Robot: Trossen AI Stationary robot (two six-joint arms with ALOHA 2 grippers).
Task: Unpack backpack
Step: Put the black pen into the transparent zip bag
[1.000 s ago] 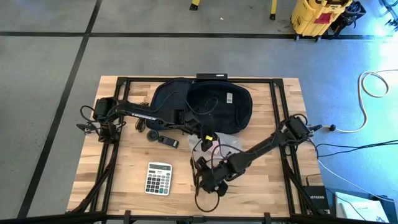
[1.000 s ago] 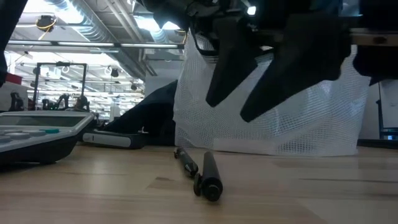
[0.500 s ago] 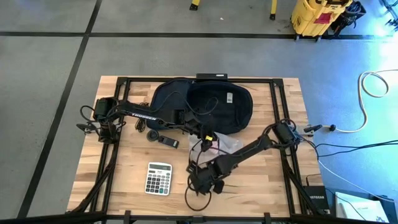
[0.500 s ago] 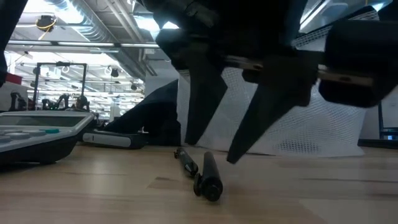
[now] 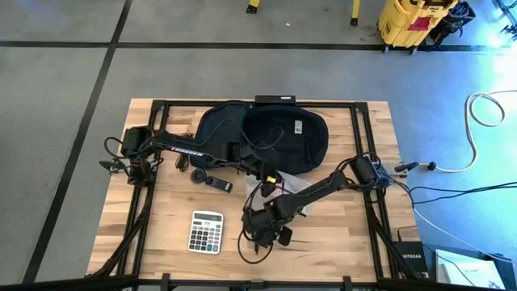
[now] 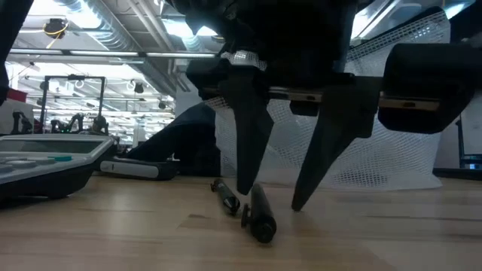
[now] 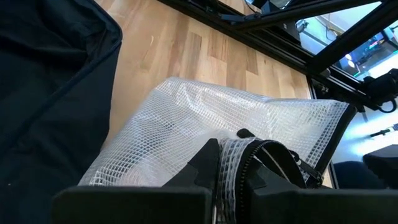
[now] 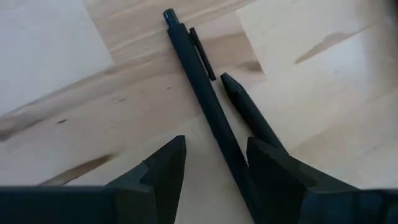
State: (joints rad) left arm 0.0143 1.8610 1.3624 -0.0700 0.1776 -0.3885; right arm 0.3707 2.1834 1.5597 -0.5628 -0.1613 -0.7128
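The dark backpack (image 5: 266,133) lies at the table's far middle. Just in front of it, my left gripper (image 5: 266,176) is shut on a white mesh pouch (image 6: 376,150). Two black pens (image 6: 256,214) lie side by side on the wood near the table's middle front. My right gripper (image 6: 271,197) stands open over them, pointing steeply down. Its fingers are on either side of the longer, clipped pen (image 8: 202,87), and the shorter pen (image 8: 249,115) runs under one finger. My left gripper pinches the pouch's top edge by the dark zip (image 7: 239,155) between its two fingers, coming slanting down from the table's left. The pouch stands up below the fingers, its lower edge (image 6: 361,181) on the table. My right gripper's fingertips (image 6: 245,188) stand close beside the clipped pen; whether they touch it I cannot tell.
A grey calculator (image 5: 207,231) lies near the front left. Small dark items (image 5: 212,179) sit between it and the backpack. Black frame rails (image 5: 137,226) run along both sides of the table. Bare wood lies at the front right (image 5: 339,242).
My right gripper has gone down to the pens. It has tipped more steeply downward and rolled, so its fingers now stand on either side of the clipped pen. Its gap looks unchanged.
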